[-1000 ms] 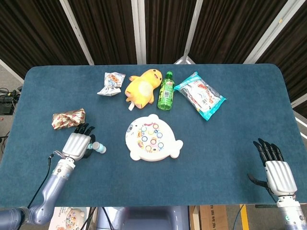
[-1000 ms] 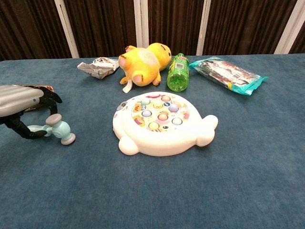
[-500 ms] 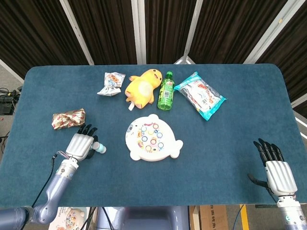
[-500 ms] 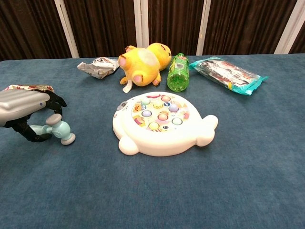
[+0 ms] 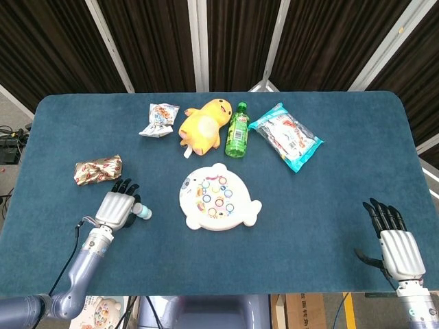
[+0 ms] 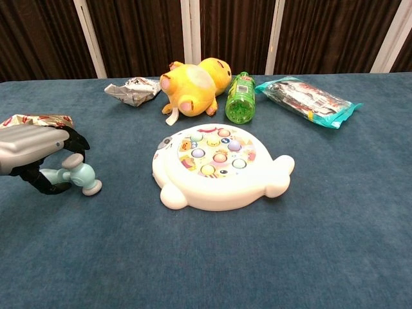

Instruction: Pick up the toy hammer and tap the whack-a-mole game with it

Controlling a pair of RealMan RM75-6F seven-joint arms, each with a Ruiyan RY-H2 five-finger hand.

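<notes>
The toy hammer (image 6: 78,175) lies on the blue table left of the game, its pale blue head (image 5: 143,212) poking out to the right of my left hand (image 5: 115,208). In the chest view my left hand (image 6: 32,154) covers the handle, with the dark fingers (image 6: 45,185) curled around it. The white whack-a-mole game (image 5: 217,197) (image 6: 215,166), with coloured buttons, sits mid-table, a short way right of the hammer. My right hand (image 5: 395,241) rests at the near right corner, fingers spread, holding nothing.
Behind the game lie a crumpled wrapper (image 5: 158,120), a yellow plush toy (image 5: 203,125), a green bottle (image 5: 237,130) and a snack bag (image 5: 286,136). A shiny patterned packet (image 5: 97,169) lies just beyond my left hand. The table (image 5: 329,199) is blue cloth.
My left hand has sunk lower over the hammer's handle and its fingers have curled in around it. The hammer's head has not shifted. The right hand has not moved.
</notes>
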